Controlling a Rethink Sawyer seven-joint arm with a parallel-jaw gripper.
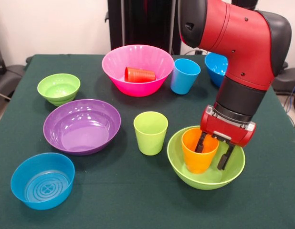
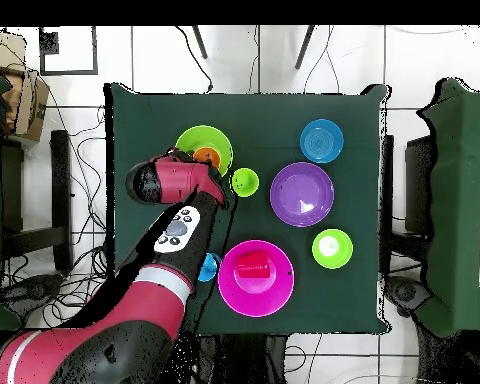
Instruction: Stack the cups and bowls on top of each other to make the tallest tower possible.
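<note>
Front view: we see the claw (image 1: 213, 153) spread, one finger inside the orange cup (image 1: 198, 150) and one outside, within the large lime green bowl (image 1: 206, 158) on the tabletop (image 1: 114, 191).

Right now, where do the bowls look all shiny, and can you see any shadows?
In the front view, pale glare sits inside the purple bowl and along the pink bowl rim, and the lime green cup casts only a soft shadow on the table. In the overhead view, a white glint shows in the purple bowl, and shadows are hard to see.
</note>
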